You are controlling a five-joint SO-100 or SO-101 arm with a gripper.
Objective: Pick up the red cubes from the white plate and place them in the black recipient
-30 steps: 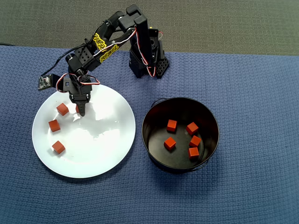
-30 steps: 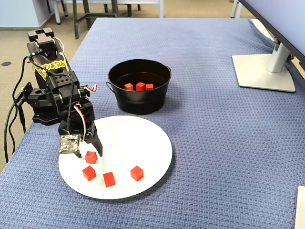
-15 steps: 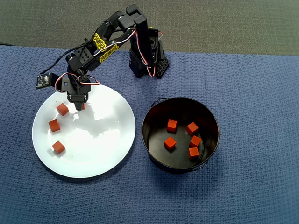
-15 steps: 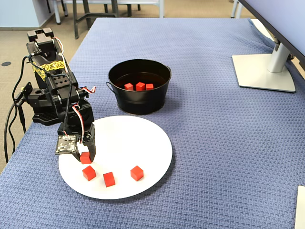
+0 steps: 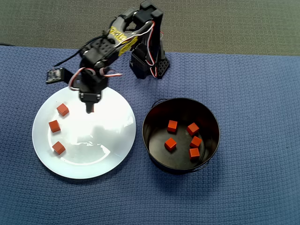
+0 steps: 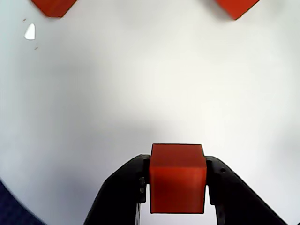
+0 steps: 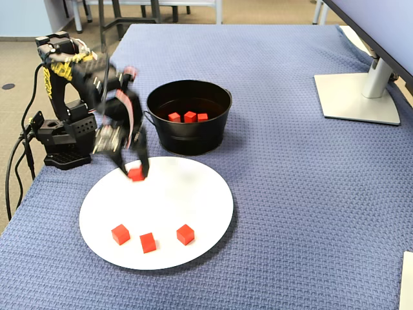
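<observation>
My gripper (image 6: 178,180) is shut on one red cube (image 6: 177,177), held above the white plate (image 5: 103,154). In the fixed view that gripper (image 7: 135,173) hangs blurred over the plate's (image 7: 193,206) far edge with the cube (image 7: 135,174) at its tips. From overhead the gripper (image 5: 90,110) points down over the plate's upper middle. Three red cubes (image 5: 62,109) (image 5: 54,126) (image 5: 58,147) lie on the plate's left side. The black recipient (image 5: 212,122) stands right of the plate and holds several red cubes (image 5: 172,125).
The arm's base (image 5: 147,63) stands at the blue cloth's back edge, behind plate and pot. A monitor foot (image 7: 358,97) sits far right in the fixed view. Cables (image 7: 19,161) hang beside the base at the table's left edge.
The gripper closed on a cube on the plate, then lifted it and swung toward the pot's side. The plate now holds three cubes.
</observation>
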